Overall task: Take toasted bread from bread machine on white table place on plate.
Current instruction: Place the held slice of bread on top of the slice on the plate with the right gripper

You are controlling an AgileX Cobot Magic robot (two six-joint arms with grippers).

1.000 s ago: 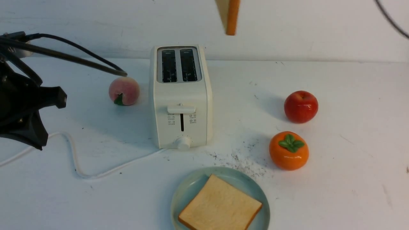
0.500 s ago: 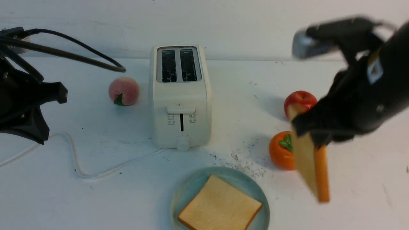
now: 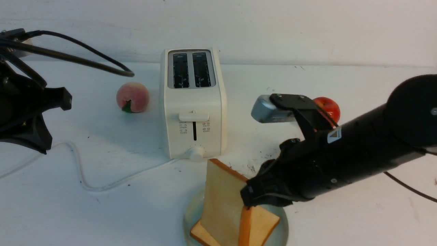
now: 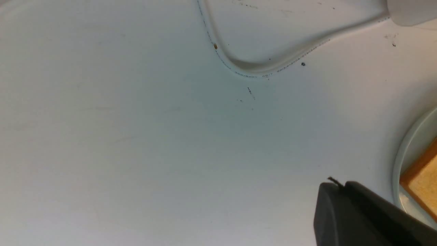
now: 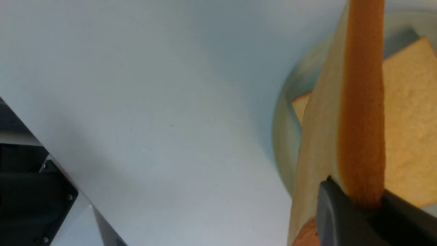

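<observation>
My right gripper (image 3: 247, 200) is shut on one slice of toasted bread (image 3: 222, 201), held on edge, its lower part hiding part of the plate (image 3: 187, 218). A second slice (image 3: 263, 220) lies flat on that pale blue-green plate. In the right wrist view the jaws (image 5: 358, 198) clamp the orange crust of the held slice (image 5: 362, 119) over the flat slice (image 5: 409, 136). The cream bread machine (image 3: 193, 102) stands behind on the white table (image 3: 358, 218), both slots empty. My left gripper (image 3: 41, 152) hangs shut and empty at the far left, its tips (image 4: 336, 186) short of the plate rim (image 4: 400, 160).
A peach (image 3: 132, 97) sits left of the toaster. A red apple (image 3: 330, 106) shows behind my right arm. The toaster's white cord (image 3: 82, 177) loops across the front left of the table. Black cables (image 3: 85, 58) hang at the back left.
My right arm has swung down from high above the toaster, past the fruit, to the plate, carrying the slice. The left arm has barely shifted.
</observation>
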